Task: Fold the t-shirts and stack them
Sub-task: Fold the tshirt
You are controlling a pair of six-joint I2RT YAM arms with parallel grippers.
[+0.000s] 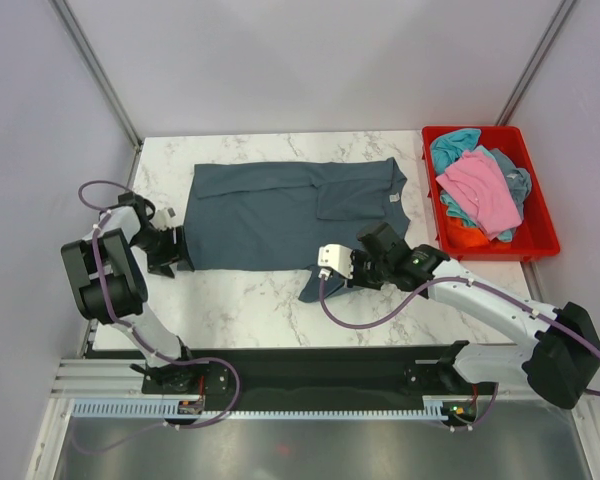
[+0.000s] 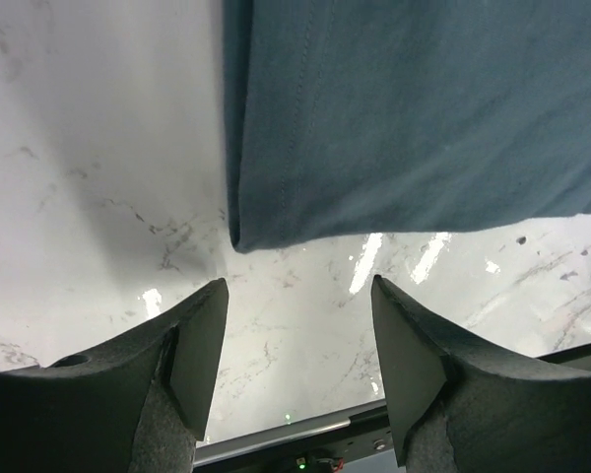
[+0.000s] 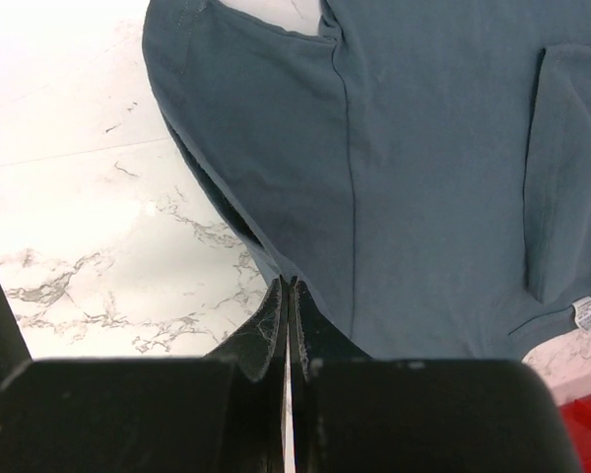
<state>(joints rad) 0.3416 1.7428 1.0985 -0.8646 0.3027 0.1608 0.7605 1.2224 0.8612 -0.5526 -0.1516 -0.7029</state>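
So, mid-fold on the shirt (image 1: 280,215) lying flat on the table (image 1: 240,305): my right gripper (image 3: 288,288) pinches its near sleeve (image 3: 246,168), left gripper (image 2: 297,296) spread just off the hem corner (image 2: 244,236), which I reckon needs grabbing next.

Left gripper (image 2: 297,288) agape; right gripper (image 3: 289,286) pinched closed.

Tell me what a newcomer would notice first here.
A big slate-blue t-shirt lies spread across the marble table. At far right, a red bin holds pink, teal and orange shirts. The left hand stands open at the shirt's corner; the right hand is shut at its sleeve edge.
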